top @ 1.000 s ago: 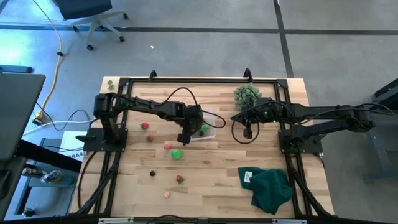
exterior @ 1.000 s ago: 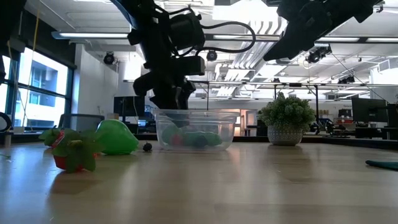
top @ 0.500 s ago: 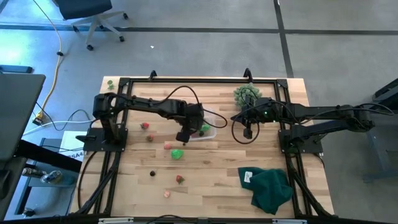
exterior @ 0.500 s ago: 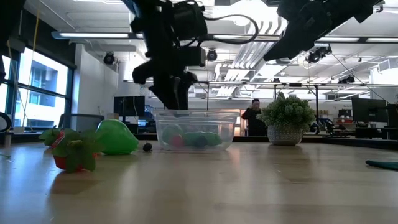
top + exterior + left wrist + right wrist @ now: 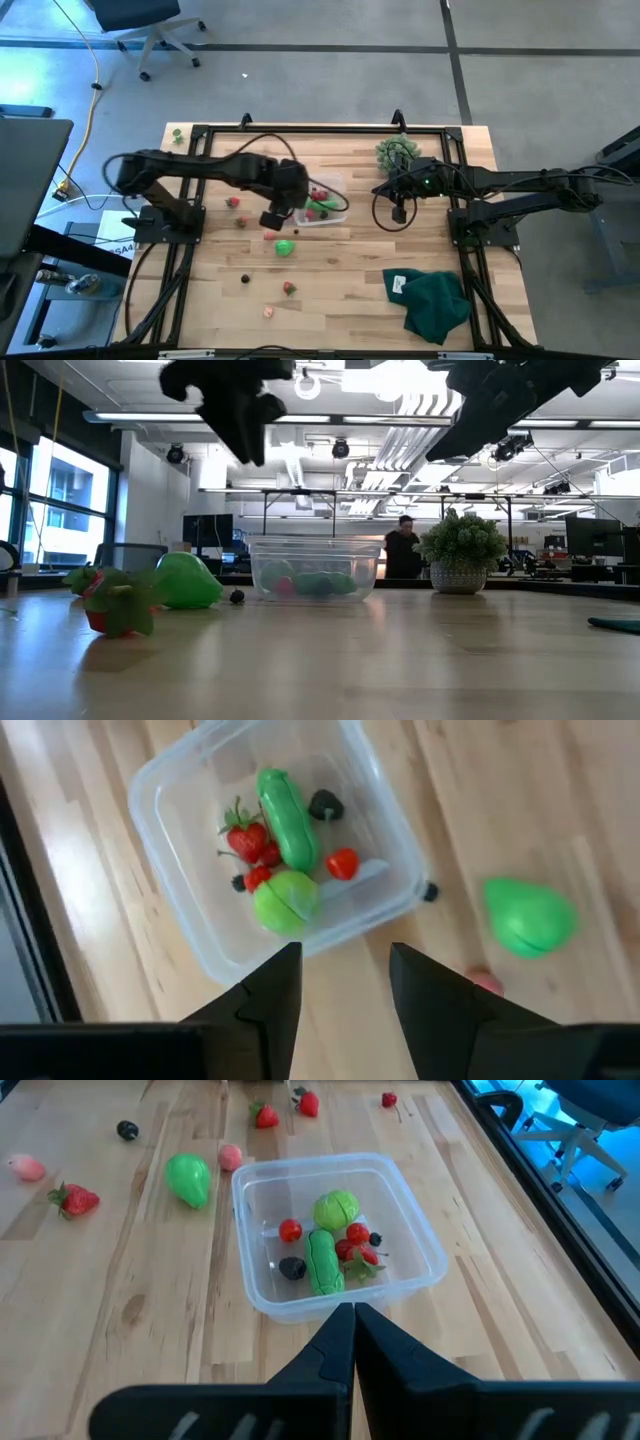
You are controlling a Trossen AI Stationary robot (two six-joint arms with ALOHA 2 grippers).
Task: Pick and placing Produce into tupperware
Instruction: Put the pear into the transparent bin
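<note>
The tupperware sits mid-table, holding a green elongated piece, strawberries and a green ball. A green pear-like piece lies just beside it. The left gripper is raised above, fingers spread, seemingly empty. The right gripper is pressed together nearby.

Clear square tupperware, upright, mid-table, far half. Inside: green elongated piece, green ball, strawberry, small red pieces, dark berry. Loose on table: green pear-shaped piece, pink piece, strawberries, dark berry.
</note>
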